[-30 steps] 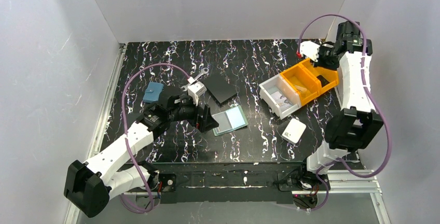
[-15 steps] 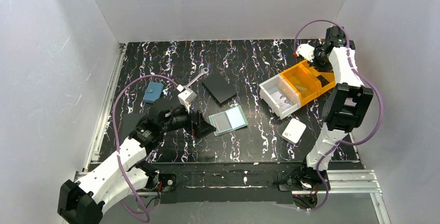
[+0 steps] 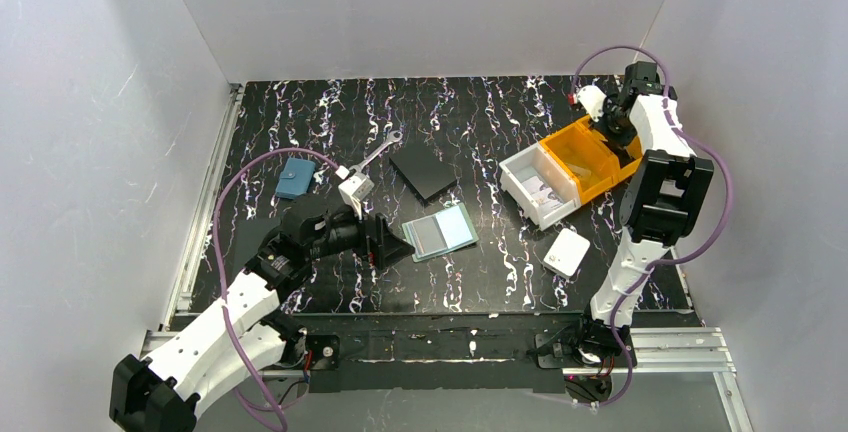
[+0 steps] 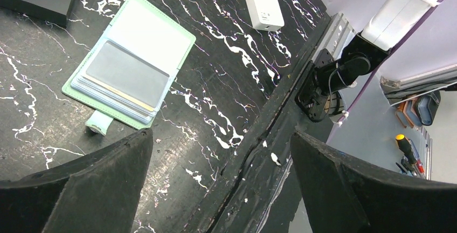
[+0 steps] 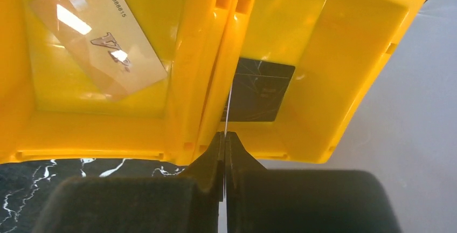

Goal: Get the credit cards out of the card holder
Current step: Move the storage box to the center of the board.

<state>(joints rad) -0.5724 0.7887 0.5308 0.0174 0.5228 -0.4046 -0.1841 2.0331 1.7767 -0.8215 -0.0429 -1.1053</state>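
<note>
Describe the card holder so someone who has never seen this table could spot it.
On the black marbled table, look mid-table, just in front of the black square plate. The card holder lies open there. Unlike the small blue pouch and white box, it is mint-green edged with grey-blue panels.

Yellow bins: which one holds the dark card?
The right-hand yellow bin in the right wrist view; its dark card lies flat, while the left bin holds a tan card.

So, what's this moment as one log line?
left gripper open near card holder | right gripper shut on edge-on card over yellow bins
</note>
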